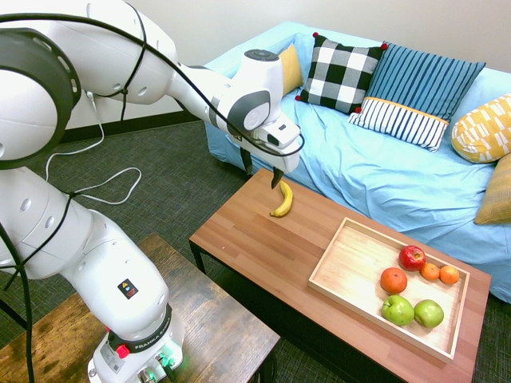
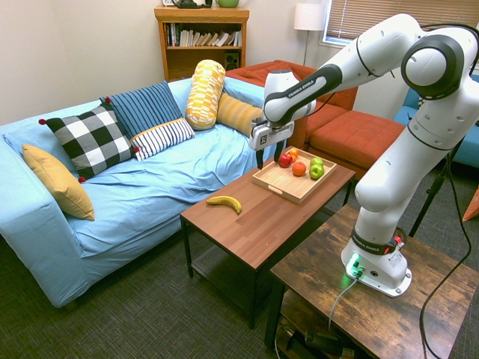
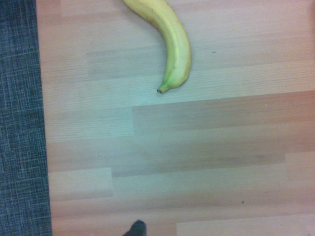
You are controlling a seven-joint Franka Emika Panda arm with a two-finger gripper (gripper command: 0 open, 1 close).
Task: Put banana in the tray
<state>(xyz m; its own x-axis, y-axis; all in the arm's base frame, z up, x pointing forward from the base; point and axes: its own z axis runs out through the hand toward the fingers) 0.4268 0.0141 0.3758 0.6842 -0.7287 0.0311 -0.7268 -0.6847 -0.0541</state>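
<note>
The claw (image 1: pixel 276 179) hangs above the bench (image 1: pixel 263 247), fingers apart and empty, pointing down. The banana (image 1: pixel 282 200) lies loose near the bench's sofa-side edge; an off-centre pinch could roll it off. The tray (image 1: pixel 355 267), well apart, has bare room beside 6 fruits (image 1: pixel 415 287).
</note>
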